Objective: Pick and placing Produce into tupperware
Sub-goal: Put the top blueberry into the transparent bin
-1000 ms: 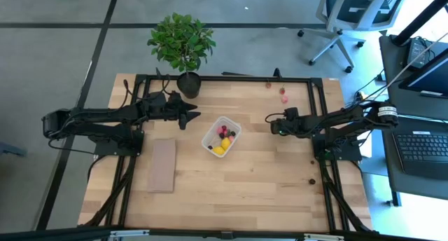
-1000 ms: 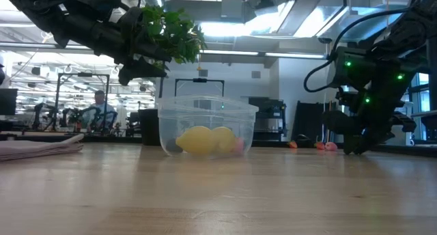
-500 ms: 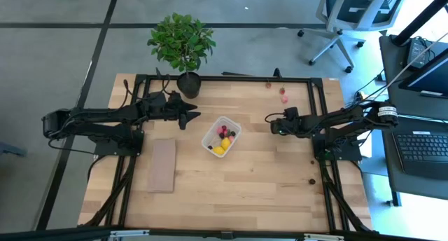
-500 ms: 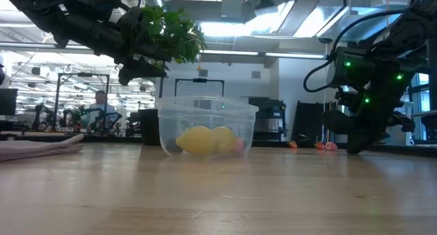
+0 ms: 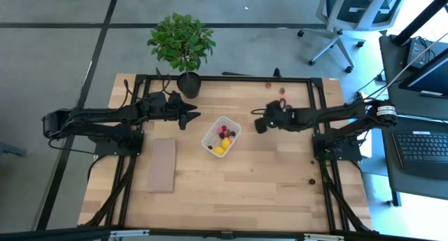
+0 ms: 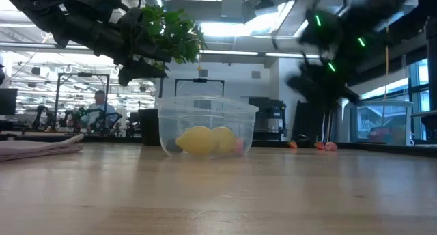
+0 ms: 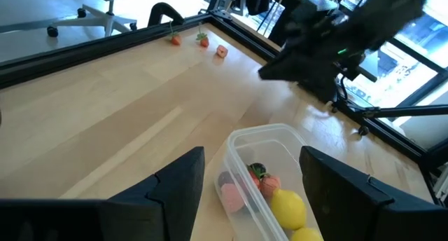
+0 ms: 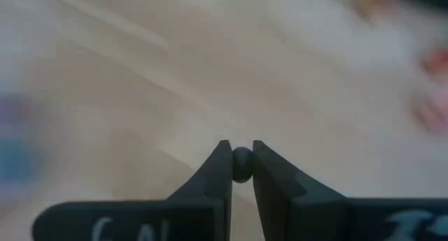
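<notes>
tupperware [image 5: 221, 136] mid-table (produce [image 5: 220, 150] inside) | folded cloth left | plant [image 5: 181, 42] behind

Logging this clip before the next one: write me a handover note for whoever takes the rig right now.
Right pincer: shut on a small dark ball, over the table just right of the tub.
Left pincer: open, holding nothing, hovering left of the tub.
Done: tub holds two yellow pieces, pink and red ones.
Left: drop the ball in the tub; fetch three small red pieces by the far edge and one dark piece by the right frame.
</notes>
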### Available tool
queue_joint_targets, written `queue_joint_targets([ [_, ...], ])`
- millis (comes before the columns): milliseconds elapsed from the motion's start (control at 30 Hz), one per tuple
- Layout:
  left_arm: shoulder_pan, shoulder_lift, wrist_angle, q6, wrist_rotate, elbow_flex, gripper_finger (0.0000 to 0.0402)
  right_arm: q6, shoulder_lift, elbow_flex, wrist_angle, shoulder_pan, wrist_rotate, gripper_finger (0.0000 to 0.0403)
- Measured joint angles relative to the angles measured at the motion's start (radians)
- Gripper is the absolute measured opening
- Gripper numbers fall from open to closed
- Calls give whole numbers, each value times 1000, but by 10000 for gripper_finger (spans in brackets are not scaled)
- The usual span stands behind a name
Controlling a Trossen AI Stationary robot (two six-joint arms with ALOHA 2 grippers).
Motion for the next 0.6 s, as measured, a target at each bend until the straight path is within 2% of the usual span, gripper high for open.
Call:
queue_joint_targets([
  [167,0,0,-4,0,0,0,225,-189,6,207,37,50,-100,42],
  [300,0,0,-9,0,0,0,225,-266,46,349,74,102,-170,42],
  [467,0,0,-32,-1,-1,0,225,-305,187,495,48,136,-259,41],
  [600,0,0,-72,-2,-1,0,225,-342,332,621,-40,155,-285,41],
])
